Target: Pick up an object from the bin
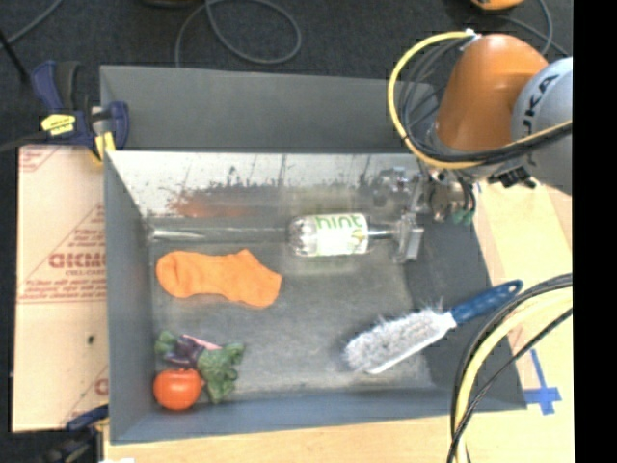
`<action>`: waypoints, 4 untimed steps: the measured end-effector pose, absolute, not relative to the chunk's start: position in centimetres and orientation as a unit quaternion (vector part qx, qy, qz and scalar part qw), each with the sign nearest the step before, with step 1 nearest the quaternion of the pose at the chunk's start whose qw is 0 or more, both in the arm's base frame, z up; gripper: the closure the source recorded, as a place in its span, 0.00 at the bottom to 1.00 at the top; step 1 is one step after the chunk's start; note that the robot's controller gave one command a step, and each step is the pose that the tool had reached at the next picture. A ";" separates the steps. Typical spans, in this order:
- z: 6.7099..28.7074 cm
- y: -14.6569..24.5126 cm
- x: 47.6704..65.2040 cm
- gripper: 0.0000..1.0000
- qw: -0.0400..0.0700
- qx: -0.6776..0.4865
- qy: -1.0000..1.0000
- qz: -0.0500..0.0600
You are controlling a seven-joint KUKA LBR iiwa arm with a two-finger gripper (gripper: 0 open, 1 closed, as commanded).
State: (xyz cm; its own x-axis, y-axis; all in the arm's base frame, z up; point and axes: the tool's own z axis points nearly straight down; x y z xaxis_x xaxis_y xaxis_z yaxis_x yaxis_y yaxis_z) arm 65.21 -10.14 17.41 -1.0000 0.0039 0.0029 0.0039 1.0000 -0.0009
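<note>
Front-left corner: toy bunch of a round red-orange tomato, green leaves and a purple piece [193, 369], close against the near wall of the grey metal bin [289, 422].
Front right: brush with white bristles and a blue handle [424, 331], lying diagonally, bristles toward the bin's middle, handle reaching the right wall.
Left middle: flat orange fabric sock [217, 278], spread on the floor, well apart from the other things.
Back, right of centre: clear plastic bottle with a white label and green lettering [331, 235], on its side, parallel with the far wall, neck pointing right.
Tool position: gripper [410, 228] low in the back right corner, at the bottle's neck end; just beside or touching, cannot tell which.
Tool state: cannot tell whether released or clenched.
Arm: orange wrist cover [487, 90] with looped cable, above the right rim.
</note>
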 end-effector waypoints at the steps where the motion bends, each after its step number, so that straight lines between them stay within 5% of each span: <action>1: 18.0 -10.1 65.4 0.00 -0.003 -0.001 -1.000 0.001; 2: 11.1 -7.4 65.3 0.00 -0.005 -0.014 -1.000 0.001; 3: 10.2 -6.8 65.8 0.00 -0.013 -0.007 -1.000 0.002; 4: 11.5 -5.6 65.3 0.00 -0.009 -0.048 -0.999 0.001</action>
